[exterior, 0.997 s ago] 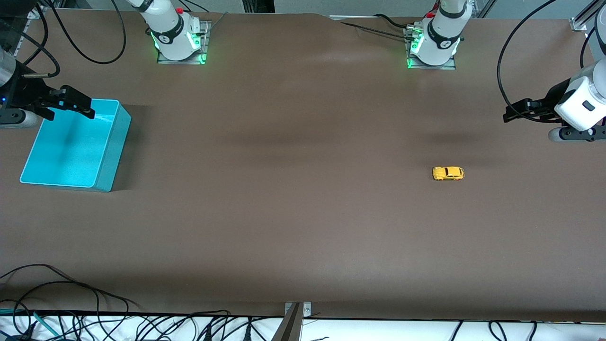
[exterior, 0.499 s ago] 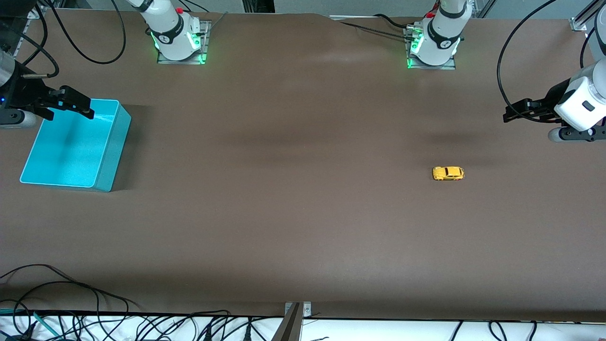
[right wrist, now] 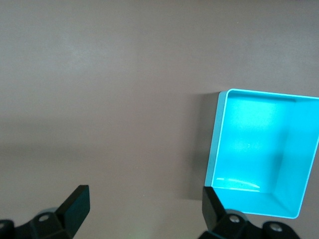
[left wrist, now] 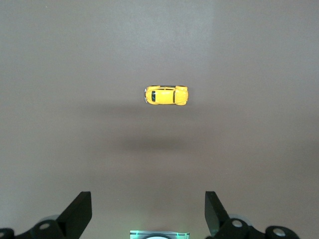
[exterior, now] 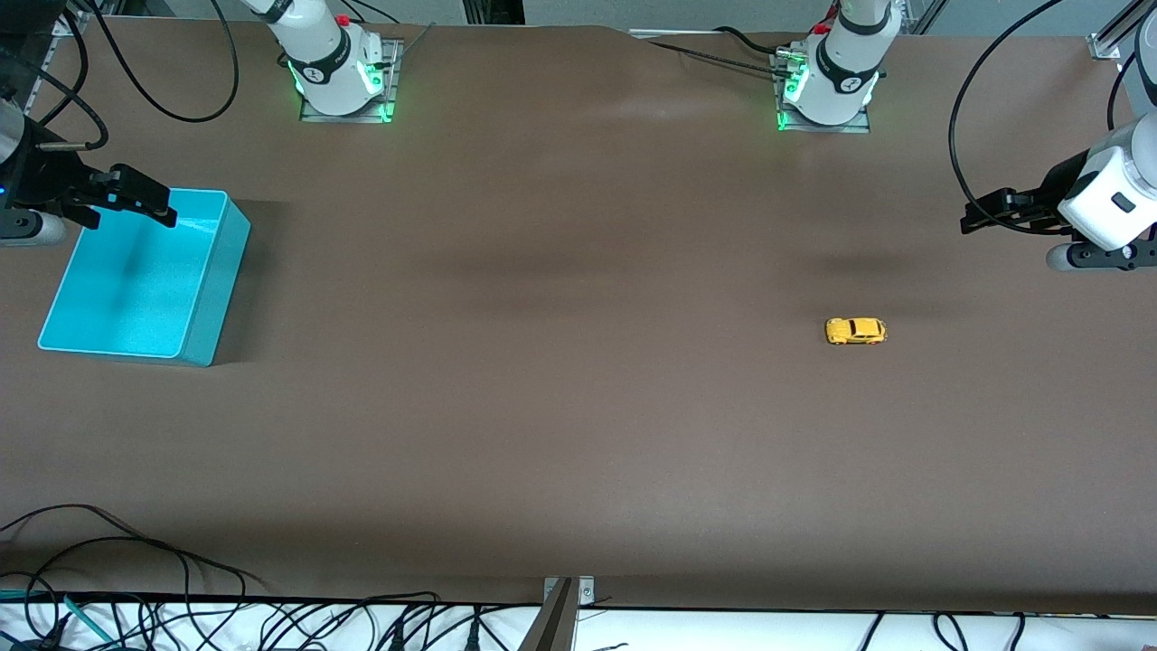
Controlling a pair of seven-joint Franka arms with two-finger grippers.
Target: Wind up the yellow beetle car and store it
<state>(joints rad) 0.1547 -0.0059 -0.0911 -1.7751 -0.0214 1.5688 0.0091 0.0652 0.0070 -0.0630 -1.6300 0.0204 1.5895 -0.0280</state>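
Note:
The yellow beetle car stands alone on the brown table toward the left arm's end; the left wrist view shows this yellow beetle car from above, on its wheels. My left gripper hangs open in the air at that end of the table, well apart from the car, and in its own wrist view the left gripper has nothing between its fingers. My right gripper hangs open over the farther edge of the teal bin; in its wrist view the right gripper holds nothing.
The teal bin is an open rectangular box with nothing inside, at the right arm's end of the table. Cables lie along the table edge nearest the front camera. The two arm bases stand along the farthest edge.
The right gripper has drifted slightly toward the right arm's end of the table. The car, the bin and the left arm have not moved.

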